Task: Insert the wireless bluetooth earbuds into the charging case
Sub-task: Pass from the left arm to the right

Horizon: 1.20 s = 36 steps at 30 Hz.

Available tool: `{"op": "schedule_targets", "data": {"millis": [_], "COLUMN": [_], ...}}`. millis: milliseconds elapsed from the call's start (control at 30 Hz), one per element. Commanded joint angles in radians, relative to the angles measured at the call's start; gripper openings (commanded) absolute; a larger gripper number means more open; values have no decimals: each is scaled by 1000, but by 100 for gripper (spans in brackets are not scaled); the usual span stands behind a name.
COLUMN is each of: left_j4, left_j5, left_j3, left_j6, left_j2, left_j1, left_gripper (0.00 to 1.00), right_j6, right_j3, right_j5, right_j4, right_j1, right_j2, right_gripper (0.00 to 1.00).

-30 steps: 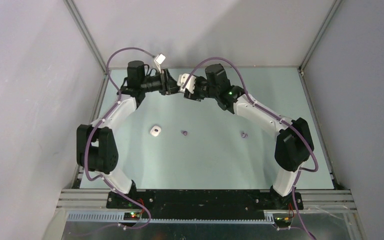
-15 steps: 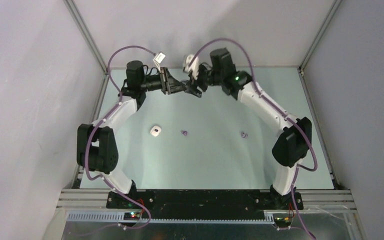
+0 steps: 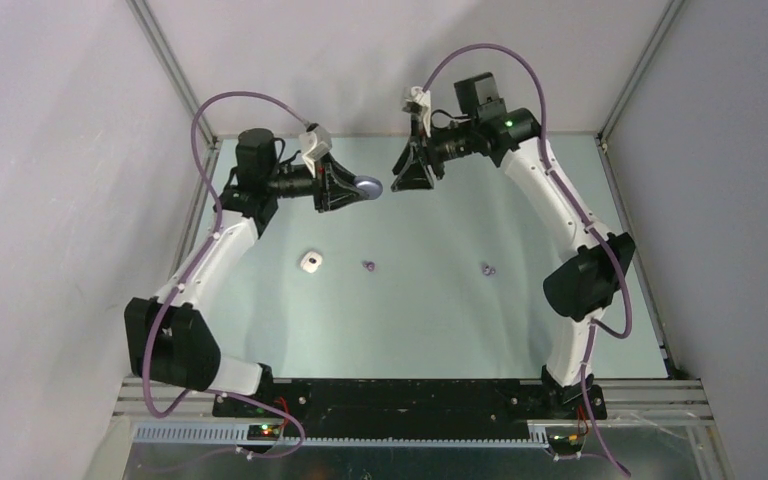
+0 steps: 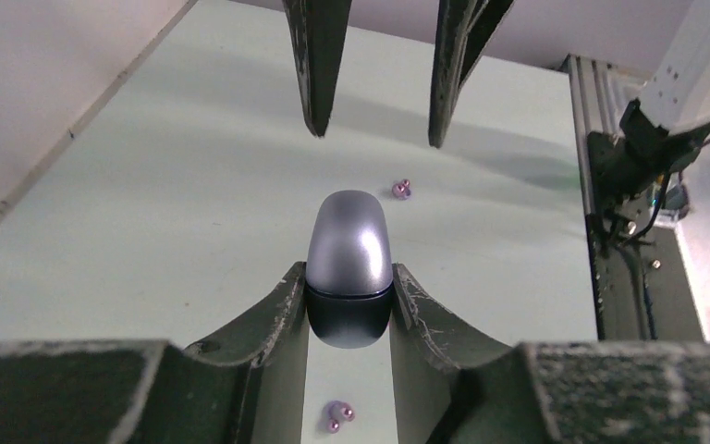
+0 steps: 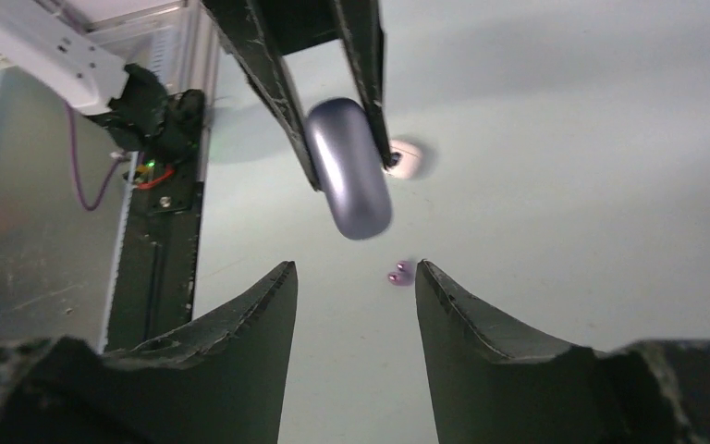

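Note:
My left gripper (image 3: 356, 189) is shut on a lavender-grey charging case (image 3: 369, 187), closed, held above the far middle of the table. In the left wrist view the case (image 4: 349, 236) sits clamped between my fingers (image 4: 287, 305). My right gripper (image 3: 406, 180) is open and empty, facing the case a short gap to its right; it also shows in its own view (image 5: 356, 277). One purple earbud (image 3: 367, 265) lies mid-table, another (image 3: 487, 268) to its right. White earbuds do not show on their own.
A small white case (image 3: 310, 262) lies on the green table left of the purple earbuds, also in the right wrist view (image 5: 409, 157). Grey walls and metal frame rails (image 3: 175, 80) enclose the table.
The two grippers were together at the back; they have drawn apart. The right gripper moved up and right, now open. The left gripper keeps the lavender case.

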Motion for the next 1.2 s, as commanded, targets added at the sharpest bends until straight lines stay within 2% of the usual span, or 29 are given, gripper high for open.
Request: {"op": "schedule_targets", "data": {"millis": [0,467,600,767,833,933,1000,1067,1100,1167], "left_j4": [-91,-80,-89,-83,-71,-67,-69,-84,-91,-117], "left_j5": [17,13,16,21,21,20,9,-6,-12,-28], "left_j3": [6,7,11,23,24,23,23,21,21,14], "left_j6": [189,191,193,189,179,173,166,163,170,195], "left_j2": [-54,-75,-74,-75,-75,-75,-73,-70,-70,-68], "left_j1": [-20,-37,-38,-40,-40,-41,-40,-40,-40,-40], "left_gripper": [3,1,0,0,0,0,4,21,33,44], "right_j6": [-54,-108,-83,-67,-73,-70,-66,-69,-72,-91], "right_j3": [14,8,-26,-149,-148,-142,-141,-136,-133,-130], "right_j5": [-80,37,79,131,125,108,100,98,99,106], "right_j4": [-62,-32,45,178,164,146,149,149,148,144], "right_j1": [42,140,142,144,146,148,147,147,146,143], "right_j2": [-19,4,-16,-62,-54,-42,-43,-52,-55,-69], "right_gripper": [53,51,54,58,55,44,37,31,27,24]}}
